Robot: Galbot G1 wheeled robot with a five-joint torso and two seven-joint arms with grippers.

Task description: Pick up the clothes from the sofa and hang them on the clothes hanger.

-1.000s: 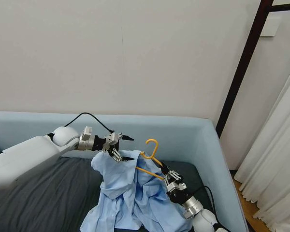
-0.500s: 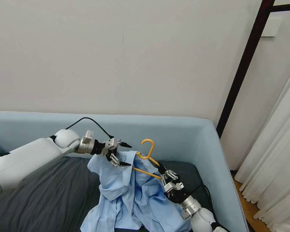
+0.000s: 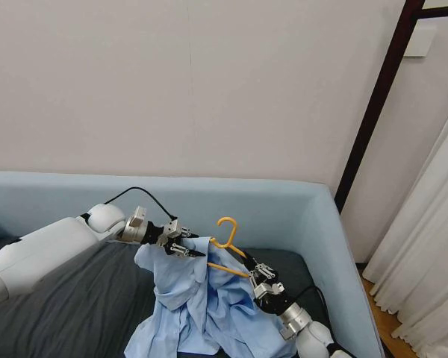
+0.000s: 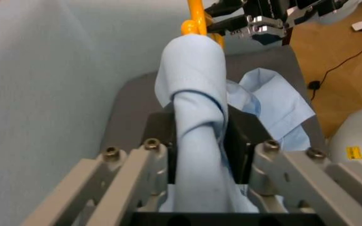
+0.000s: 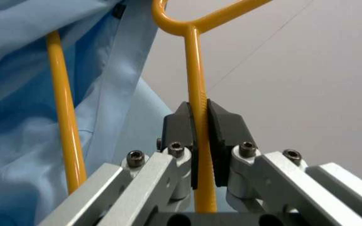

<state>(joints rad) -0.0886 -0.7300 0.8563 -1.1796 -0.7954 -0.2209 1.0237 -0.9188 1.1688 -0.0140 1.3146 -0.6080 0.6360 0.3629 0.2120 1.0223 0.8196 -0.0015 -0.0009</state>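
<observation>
Over the sofa (image 3: 302,212) seat, my left hand (image 3: 184,248) pinches the blue shirt (image 3: 198,302) — my right hand (image 3: 260,276) clamps the yellow hanger (image 5: 197,94), whose arm the shirt's folds cover.

No legible txt or labels anywhere here.

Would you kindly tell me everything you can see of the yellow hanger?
The hanger is thin and orange-yellow, smooth like coated wire or plastic, with an open hook on top. It is held tilted above the sofa. The right gripper is shut on one of its rods, and the light blue shirt drapes over its other end, where the left gripper pinches the fabric.
</observation>
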